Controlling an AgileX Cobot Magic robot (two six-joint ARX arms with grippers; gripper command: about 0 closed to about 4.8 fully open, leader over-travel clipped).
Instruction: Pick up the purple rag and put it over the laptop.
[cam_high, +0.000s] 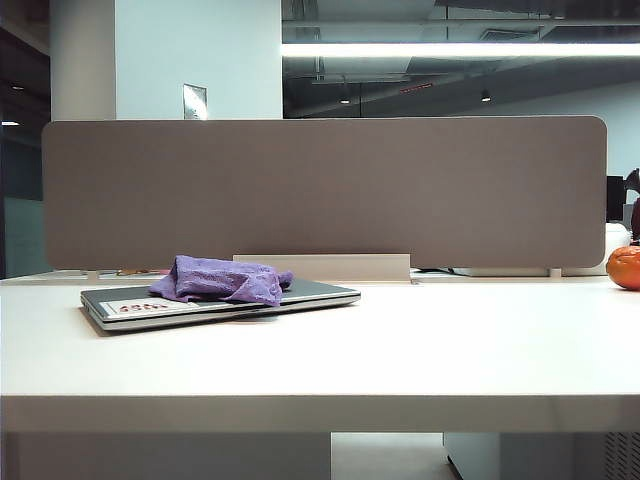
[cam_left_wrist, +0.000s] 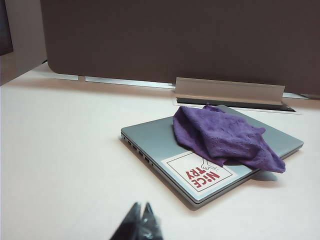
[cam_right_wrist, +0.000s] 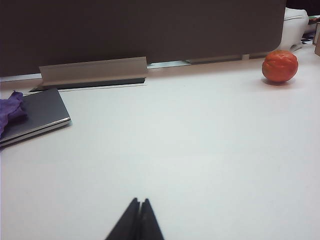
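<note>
Fingers of both grippers are pressed together and empty: the left gripper (cam_left_wrist: 140, 220) hovers over bare table short of the laptop, the right gripper (cam_right_wrist: 137, 220) over open tabletop. One white table (cam_high: 420, 340) carries everything, backed by one brown divider panel (cam_high: 400, 190). One closed silver-grey laptop (cam_high: 320, 293) lies at about nine o'clock in the exterior view. One purple rag (cam_high: 225, 279) sits bunched on its lid beside one white sticker (cam_left_wrist: 199, 172) with red lettering. One orange ball (cam_right_wrist: 279, 66) rests at three o'clock.
</note>
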